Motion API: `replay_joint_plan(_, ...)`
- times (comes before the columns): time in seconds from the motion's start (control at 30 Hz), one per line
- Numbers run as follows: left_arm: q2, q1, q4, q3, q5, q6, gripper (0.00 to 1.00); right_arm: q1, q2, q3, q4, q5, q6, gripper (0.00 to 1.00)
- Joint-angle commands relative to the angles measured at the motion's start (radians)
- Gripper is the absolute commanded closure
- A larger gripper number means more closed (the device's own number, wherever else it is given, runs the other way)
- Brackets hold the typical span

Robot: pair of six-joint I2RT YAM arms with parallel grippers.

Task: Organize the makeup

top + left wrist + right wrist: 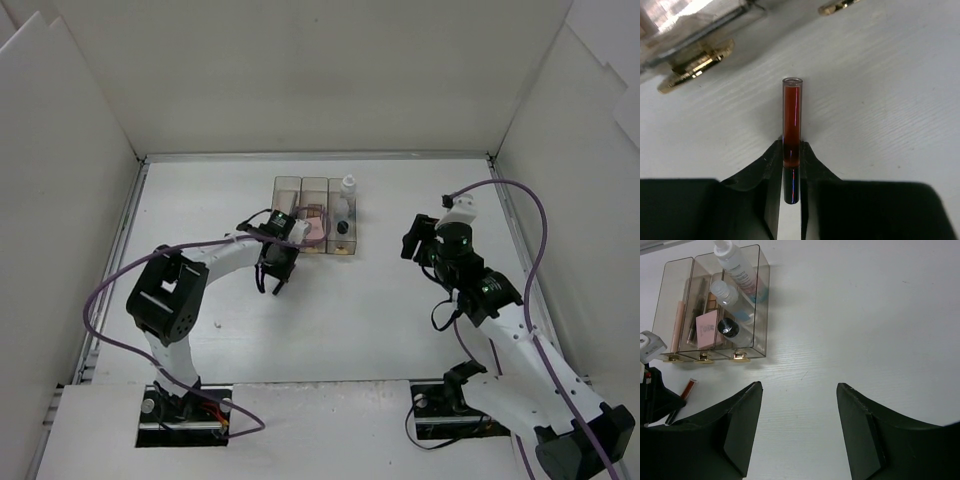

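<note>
- The clear three-compartment box [760,300] stood on the white table [865,315], with three gold pulls along its near edge.
- Its left compartment held one pink stick [677,325].
- The middle compartment held one pink square pad [706,329] with dark slim items behind it, possibly pencils or a palette; the tinted wall blurred them.
- The right compartment held two bottles, a tall white-blue bottle [740,270] and a shorter white-capped bottle [724,294], plus one black-capped vial [728,328].
- One slim red tube [792,115] lay outside the box, just before its near-left corner, low over the table.
- The left gripper [791,150] was clamped on that tube's near end, its arm reaching forward.
- The right gripper [799,387] hovered well to the right of the box, jaws parted and holding nothing.
</note>
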Motion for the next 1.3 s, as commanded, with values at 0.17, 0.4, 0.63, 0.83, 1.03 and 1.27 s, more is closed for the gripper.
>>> replay_joint_plan(0.17,-0.266,0.007,-0.086,0.087,0.04,-0.078,1.0,-0.011,0.008,0.012,0.044,0.05,-0.013,0.42)
replay_joint_plan(0.4,-0.139,0.114,-0.107,0.434,0.063,-0.137,1.0,-0.016,0.029,0.033,0.044,0.044,-0.03,0.42)
replay_joint_plan(0.63,0.137,0.176,-0.144,0.706,0.069,-0.167,0.95,-0.022,0.026,0.039,0.044,0.037,-0.046,0.42)
replay_joint_plan(0.83,0.209,0.185,-0.172,0.755,0.034,-0.203,0.75,-0.027,0.013,0.041,0.044,0.043,-0.064,0.39)
replay_joint_plan(1.03,0.091,0.194,-0.141,0.663,-0.046,-0.236,0.37,-0.031,-0.003,0.039,0.043,0.047,-0.09,0.35)
replay_joint_plan(1.27,-0.188,0.194,-0.167,0.539,-0.113,-0.233,0.28,-0.033,-0.017,0.046,0.037,0.04,-0.119,0.25)
